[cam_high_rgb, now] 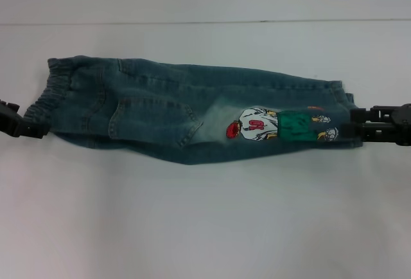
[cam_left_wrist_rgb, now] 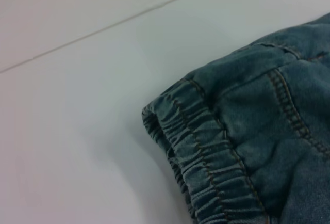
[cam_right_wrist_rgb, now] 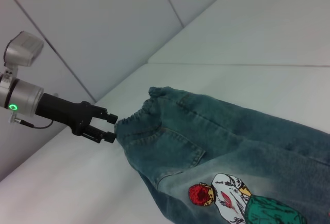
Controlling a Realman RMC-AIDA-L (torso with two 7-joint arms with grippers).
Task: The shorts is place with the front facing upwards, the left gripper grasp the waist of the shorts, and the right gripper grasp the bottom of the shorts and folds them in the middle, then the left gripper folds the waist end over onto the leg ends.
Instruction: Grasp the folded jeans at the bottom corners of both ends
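Nearest: blue-green washed denim shorts (cam_high_rgb: 192, 115), already folded lengthwise, lying across the white table (cam_high_rgb: 205, 227), cartoon print (cam_high_rgb: 257, 125) up. At 9 o'clock, long-barred black left gripper (cam_right_wrist_rgb: 111, 126) pinching the ruffled elastic waist (cam_high_rgb: 48, 99); at 3 o'clock, stubby black right gripper (cam_high_rgb: 359, 125) at the flat stitched leg ends (cam_high_rgb: 340, 108), grip impossible to tell. Both ends held, probably to keep the cloth taut for the waist-over-hems fold. Nothing blocking.

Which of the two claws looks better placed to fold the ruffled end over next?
Probably the left gripper: it sits at the waist of the shorts, while the right gripper is at the leg ends.
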